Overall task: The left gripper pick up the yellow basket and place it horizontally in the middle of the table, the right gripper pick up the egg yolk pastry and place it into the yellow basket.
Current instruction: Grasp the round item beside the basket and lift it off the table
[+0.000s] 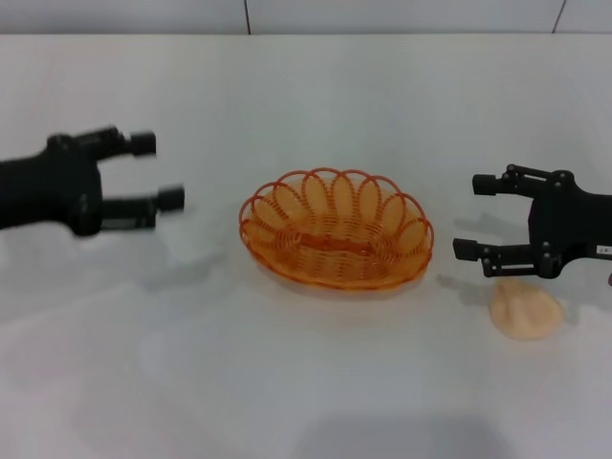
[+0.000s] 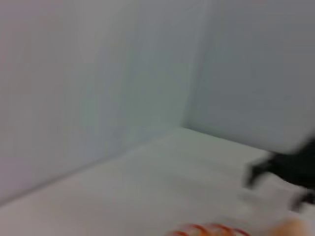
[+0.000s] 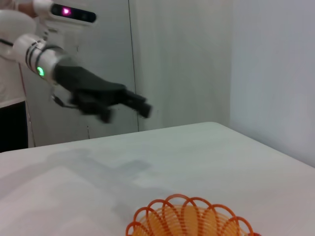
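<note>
The yellow basket [image 1: 336,229] lies flat and empty in the middle of the white table [image 1: 306,382]; its rim also shows in the right wrist view [image 3: 189,219] and in the left wrist view [image 2: 209,229]. My left gripper [image 1: 163,172] is open, in the air to the basket's left and apart from it; it also shows in the right wrist view [image 3: 125,109]. My right gripper [image 1: 473,215] is open, right of the basket, just above and behind the egg yolk pastry [image 1: 525,308], which lies on the table. The right gripper shows blurred in the left wrist view [image 2: 275,182].
A pale wall with seams [image 1: 247,14] runs along the table's far edge. The robot's white body with lit indicators [image 3: 44,29] shows in the right wrist view.
</note>
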### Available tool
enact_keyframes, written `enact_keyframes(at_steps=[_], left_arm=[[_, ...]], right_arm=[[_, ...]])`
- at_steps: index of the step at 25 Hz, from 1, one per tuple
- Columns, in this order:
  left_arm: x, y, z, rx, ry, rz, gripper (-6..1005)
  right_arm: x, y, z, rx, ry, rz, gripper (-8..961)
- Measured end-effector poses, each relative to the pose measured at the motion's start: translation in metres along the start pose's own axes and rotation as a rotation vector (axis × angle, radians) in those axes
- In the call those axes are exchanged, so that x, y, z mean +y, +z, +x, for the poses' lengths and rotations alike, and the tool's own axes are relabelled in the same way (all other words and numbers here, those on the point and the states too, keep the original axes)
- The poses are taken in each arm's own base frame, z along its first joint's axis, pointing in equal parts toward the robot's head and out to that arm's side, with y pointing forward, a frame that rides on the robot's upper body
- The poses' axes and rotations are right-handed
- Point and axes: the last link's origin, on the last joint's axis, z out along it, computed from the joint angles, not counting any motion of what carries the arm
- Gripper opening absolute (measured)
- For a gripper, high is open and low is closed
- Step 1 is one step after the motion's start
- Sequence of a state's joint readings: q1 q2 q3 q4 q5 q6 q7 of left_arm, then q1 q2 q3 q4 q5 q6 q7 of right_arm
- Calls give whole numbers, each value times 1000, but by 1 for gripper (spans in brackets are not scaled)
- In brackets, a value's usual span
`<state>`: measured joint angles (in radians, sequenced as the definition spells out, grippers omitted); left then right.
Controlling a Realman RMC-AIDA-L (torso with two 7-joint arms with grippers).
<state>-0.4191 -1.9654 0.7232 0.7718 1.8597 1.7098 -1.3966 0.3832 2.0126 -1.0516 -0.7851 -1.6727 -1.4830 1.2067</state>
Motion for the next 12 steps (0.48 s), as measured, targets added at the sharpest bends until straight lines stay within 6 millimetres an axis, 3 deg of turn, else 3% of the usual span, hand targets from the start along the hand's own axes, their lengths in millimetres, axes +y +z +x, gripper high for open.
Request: enact_keyframes(at_steps=[4, 12], left_arm=[[9, -10, -5, -85, 49, -122, 871], [10, -18, -16, -239, 63, -146, 872]], right_arm=[[1, -1, 3, 0, 4, 3, 869], [1, -4, 3, 20, 3, -11, 868]])
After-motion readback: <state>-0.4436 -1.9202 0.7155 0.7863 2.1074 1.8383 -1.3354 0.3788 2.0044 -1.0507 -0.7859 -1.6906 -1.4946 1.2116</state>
